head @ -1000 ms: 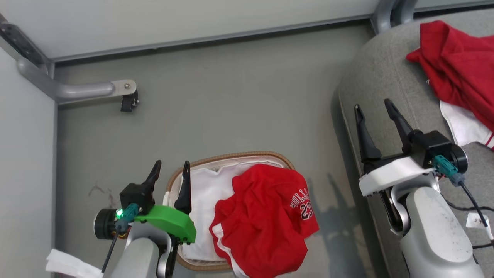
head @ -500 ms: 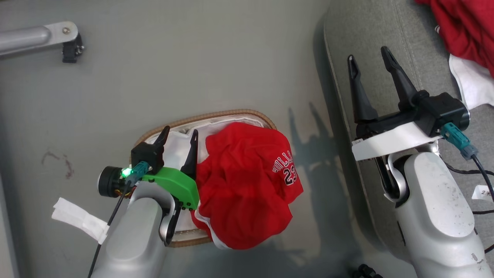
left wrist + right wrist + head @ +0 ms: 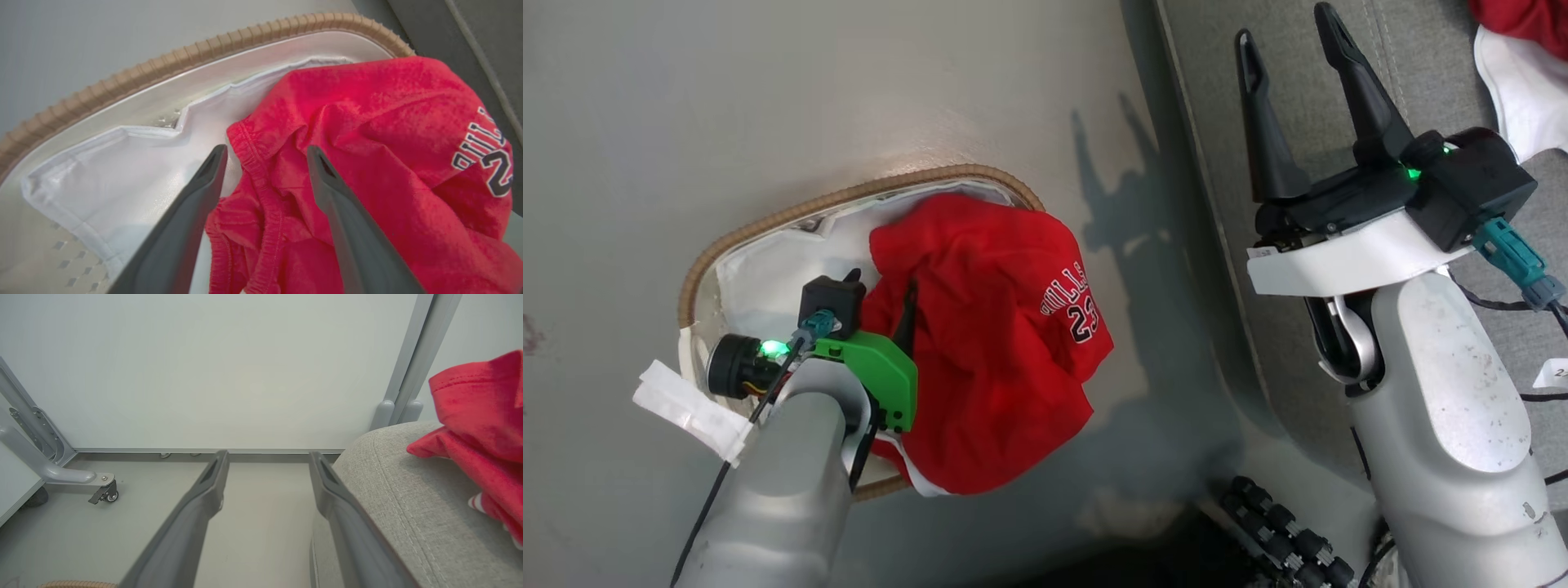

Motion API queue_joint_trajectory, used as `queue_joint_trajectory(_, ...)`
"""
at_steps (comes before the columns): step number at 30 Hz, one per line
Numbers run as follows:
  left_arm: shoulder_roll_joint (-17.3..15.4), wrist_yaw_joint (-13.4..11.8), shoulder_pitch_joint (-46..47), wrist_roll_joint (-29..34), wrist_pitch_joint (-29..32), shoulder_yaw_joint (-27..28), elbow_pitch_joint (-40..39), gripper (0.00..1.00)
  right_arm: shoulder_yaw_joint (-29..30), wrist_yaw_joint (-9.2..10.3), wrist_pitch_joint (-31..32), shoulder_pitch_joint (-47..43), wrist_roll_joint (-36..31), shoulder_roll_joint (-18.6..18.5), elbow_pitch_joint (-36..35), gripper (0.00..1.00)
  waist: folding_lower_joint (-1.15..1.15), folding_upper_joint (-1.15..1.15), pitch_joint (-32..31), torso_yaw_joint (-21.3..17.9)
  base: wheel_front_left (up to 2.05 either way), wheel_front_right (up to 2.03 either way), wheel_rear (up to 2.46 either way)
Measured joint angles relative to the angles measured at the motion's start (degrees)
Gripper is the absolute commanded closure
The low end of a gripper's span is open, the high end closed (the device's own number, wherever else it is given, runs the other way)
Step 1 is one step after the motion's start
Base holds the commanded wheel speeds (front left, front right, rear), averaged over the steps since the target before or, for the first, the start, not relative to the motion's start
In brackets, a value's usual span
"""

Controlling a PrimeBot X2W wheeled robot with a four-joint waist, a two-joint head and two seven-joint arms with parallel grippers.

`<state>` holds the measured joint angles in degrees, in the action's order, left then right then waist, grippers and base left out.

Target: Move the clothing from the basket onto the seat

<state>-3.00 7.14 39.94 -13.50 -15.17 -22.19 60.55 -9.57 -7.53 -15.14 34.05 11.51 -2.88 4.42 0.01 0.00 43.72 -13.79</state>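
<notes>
Clothing (image 3: 992, 351) of crumpled red jersey overhangs the oval, woven-rimmed basket (image 3: 792, 210).

Two red garments (image 3: 1005, 343) (image 3: 478, 416), one basket (image 3: 204, 53), one seat (image 3: 408, 506), one left gripper (image 3: 265, 149), one right gripper (image 3: 267, 453)

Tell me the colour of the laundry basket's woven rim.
The white plastic laundry basket's woven rim is light brown, clearest in the left wrist view.

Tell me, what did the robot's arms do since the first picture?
The left gripper moved down to the red clothing; its open fingers now straddle its edge, gripping nothing yet. The right gripper stayed open above the seat, and the clothing stayed in the basket.
</notes>
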Motion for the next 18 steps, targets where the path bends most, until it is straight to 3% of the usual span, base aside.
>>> queue_joint_trajectory(7, -0.64, 0.16, 4.42, -0.15, 1.26, -1.99, 9.53, 0.0, -1.75, 0.0, 0.0, 1.71, 0.23, 0.0, -2.34, 0.0, 0.0, 0.0, 4.82, -2.28, 0.0, 0.0, 0.0)
queue_joint_trajectory(18, -1.47, 0.18, 6.84, -2.16, 7.81, -5.39, 12.55, 0.0, -1.43, 0.0, 0.0, 1.52, -0.49, 0.01, -4.07, 0.0, 0.0, 0.0, 9.18, -3.01, 0.0, 0.0, 0.0)
